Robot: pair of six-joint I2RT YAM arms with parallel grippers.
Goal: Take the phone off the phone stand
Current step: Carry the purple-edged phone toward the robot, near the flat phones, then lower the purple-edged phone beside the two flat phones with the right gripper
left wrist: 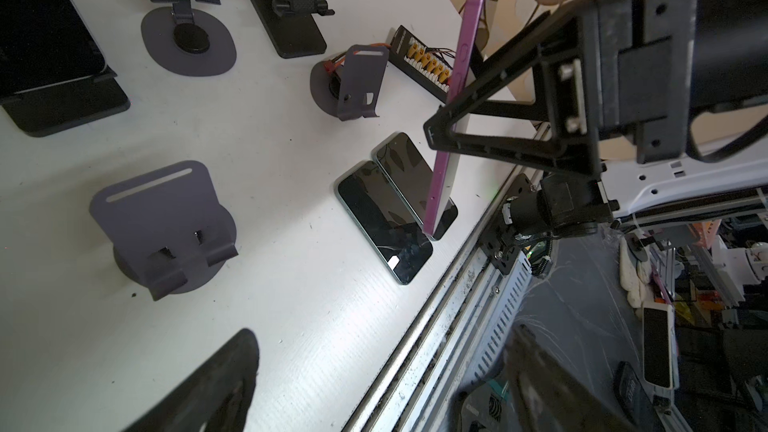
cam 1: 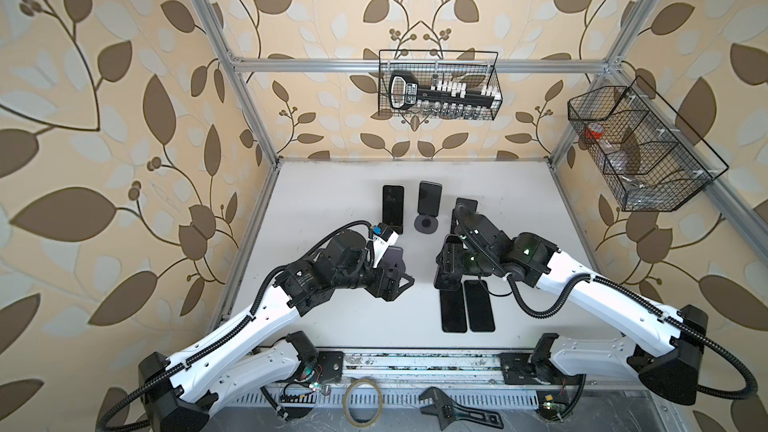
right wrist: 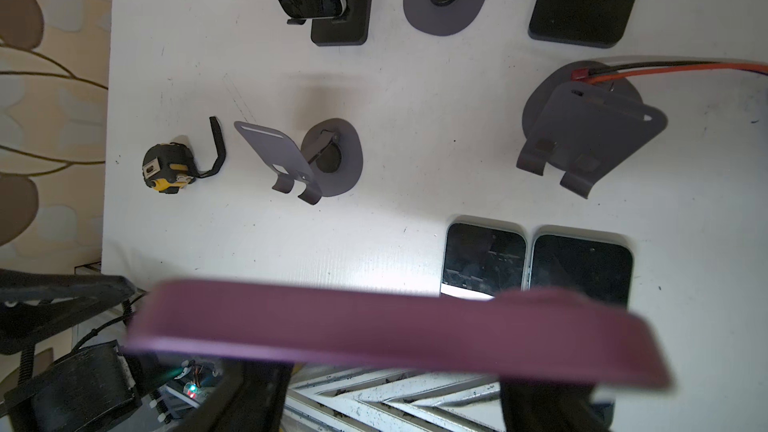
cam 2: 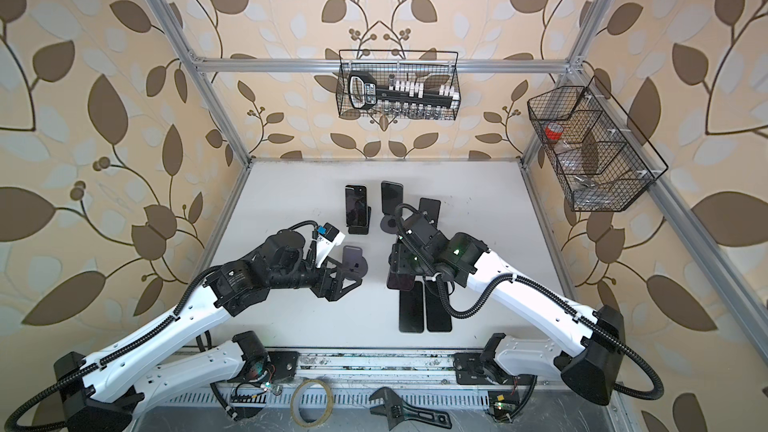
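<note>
right claw (left wrist: 448,131) clamped on purple phone (right wrist: 374,326) over two flat phones (left wrist: 386,209); left claw (cam 2: 352,271) at its 9 o'clock, wide open, empty

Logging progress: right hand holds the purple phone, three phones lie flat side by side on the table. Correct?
Not three: the right wrist view shows two phones flat side by side on the table. The rest stands: the right hand holds the purple phone.
</note>
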